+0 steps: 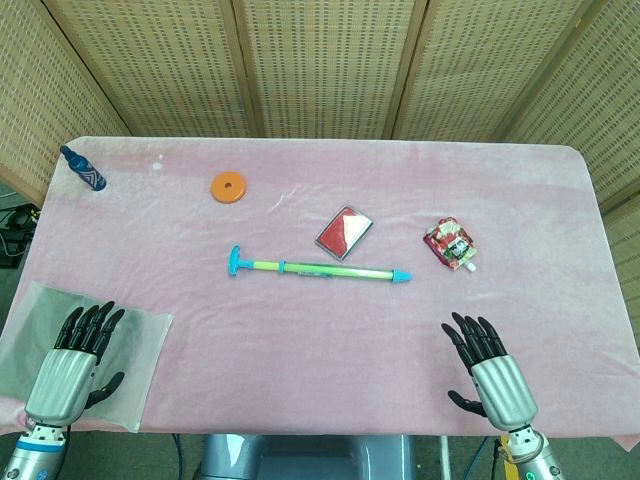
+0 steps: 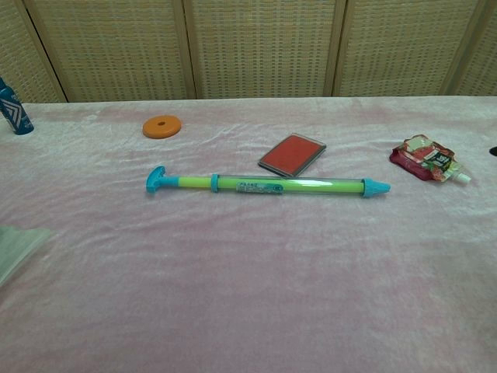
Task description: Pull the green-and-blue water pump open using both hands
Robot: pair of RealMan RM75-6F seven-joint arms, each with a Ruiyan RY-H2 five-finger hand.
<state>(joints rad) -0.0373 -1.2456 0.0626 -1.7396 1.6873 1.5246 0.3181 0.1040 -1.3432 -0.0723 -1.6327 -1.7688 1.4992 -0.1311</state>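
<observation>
The green-and-blue water pump [image 1: 318, 268] [image 2: 268, 185] lies flat across the middle of the pink table, its T-handle at the left end and its blue nozzle at the right. My left hand [image 1: 78, 357] hovers near the front left corner, fingers spread, holding nothing. At the front right my right hand [image 1: 490, 369] is also open, fingers apart and empty. Both hands are well short of the pump and appear only in the head view.
Behind the pump lie a red card case [image 1: 345, 232] [image 2: 292, 154], an orange disc [image 1: 229, 187] [image 2: 161, 126] and a red pouch [image 1: 451, 244] [image 2: 426, 158]. A blue bottle [image 1: 83, 168] [image 2: 14, 108] is at the far left. A clear plastic sheet [image 1: 140, 350] lies under my left hand.
</observation>
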